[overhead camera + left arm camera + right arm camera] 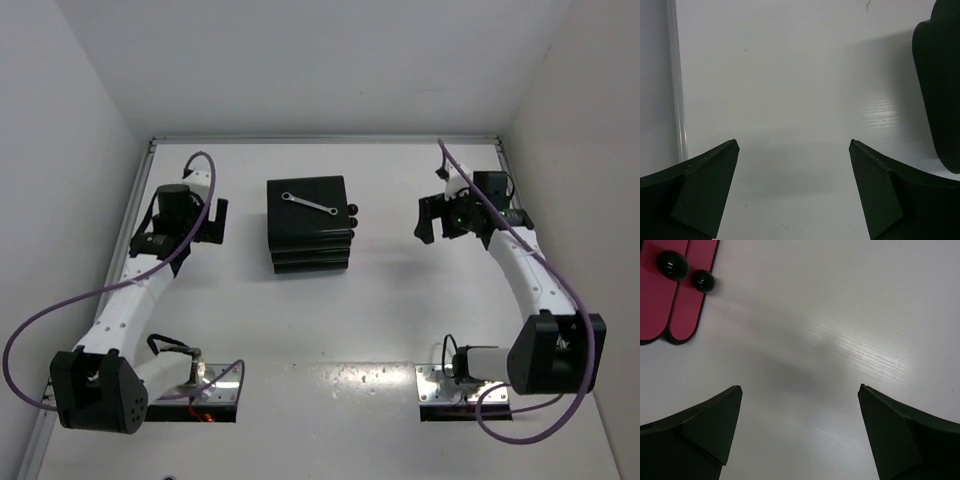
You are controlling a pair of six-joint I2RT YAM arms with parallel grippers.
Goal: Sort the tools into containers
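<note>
Bases are bolted at the near edge of your table (330, 330). What lies past them?

Both your arms reach away from you, one up each side.

How does my left one end?

Your left hand (213, 220) hangs over bare white table, its fingers (705, 190) spread wide with nothing between them.

And the right?

Your right hand (430, 222) is spread just as wide and has hold of nothing, with only bare table beneath it. Its wrist view catches two magenta-pink drawers (665, 300) with round black knobs (672, 264) at the upper left, well clear of the fingers.

Where is the tool?

Between your two hands stands the black drawer chest (310, 240), apart from both, with its knobs facing your right hand. The thin silver wrench (308, 205) lies flat and slantwise on the chest's top, not in any drawer.
</note>
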